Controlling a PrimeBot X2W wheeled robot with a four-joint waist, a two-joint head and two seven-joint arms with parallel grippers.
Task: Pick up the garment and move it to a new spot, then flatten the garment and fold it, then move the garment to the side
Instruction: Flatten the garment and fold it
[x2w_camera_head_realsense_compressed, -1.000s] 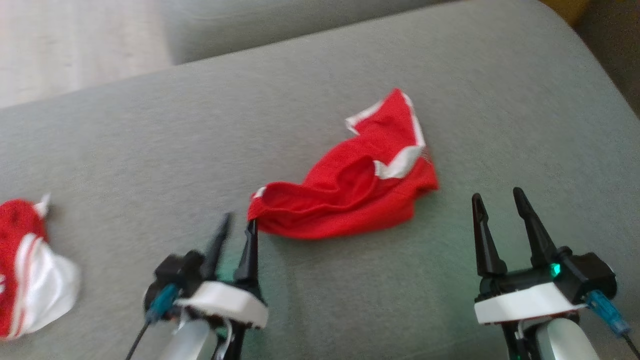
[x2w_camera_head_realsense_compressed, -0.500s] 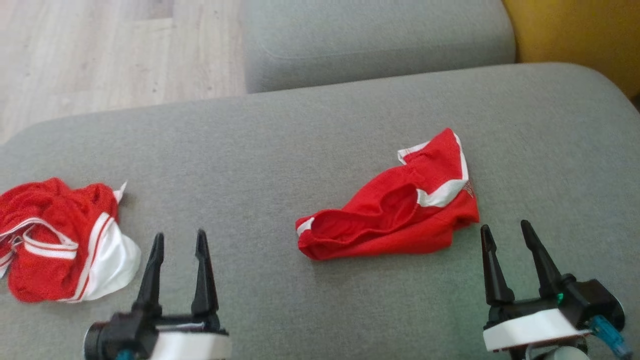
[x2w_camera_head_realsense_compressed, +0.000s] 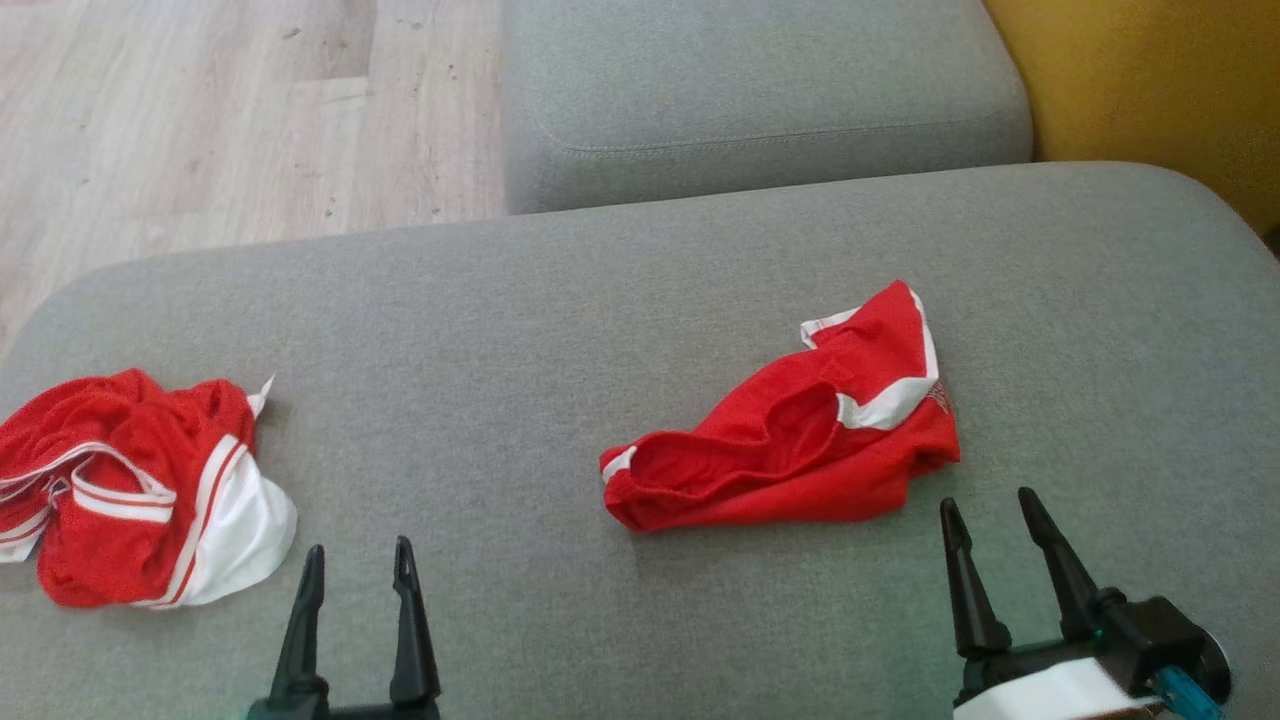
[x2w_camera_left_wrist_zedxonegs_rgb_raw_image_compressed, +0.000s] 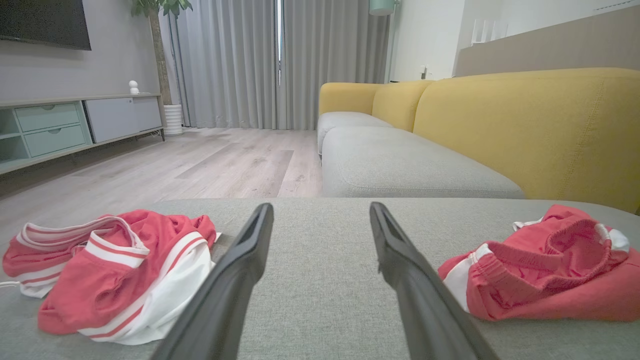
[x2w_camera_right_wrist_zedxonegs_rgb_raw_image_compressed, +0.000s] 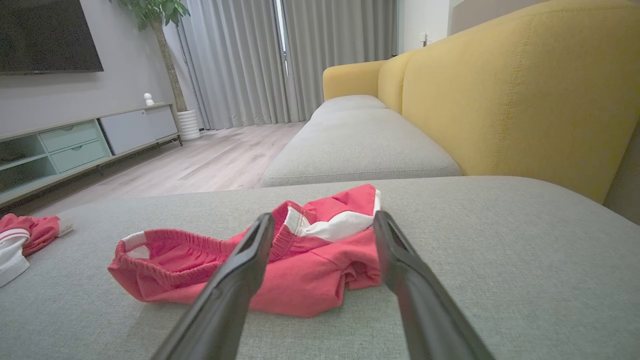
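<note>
Both pairs of jaws stand spread and empty; we judge the right gripper (x2w_camera_head_realsense_compressed: 985, 498) nearer, the red garment (x2w_camera_head_realsense_compressed: 790, 450) lying just ahead-left of it, long axis roughly crosswise, well right of our left gripper (x2w_camera_head_realsense_compressed: 359, 546).

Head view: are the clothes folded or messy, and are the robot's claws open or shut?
Red shorts: crumpled, not folded, lying loose on the grey cushion, not held.
Red and white garment: bunched in a heap at the cushion's left end, not held.
Left gripper: open, empty.
Right gripper: open, empty, near the shorts but not touching them.
</note>
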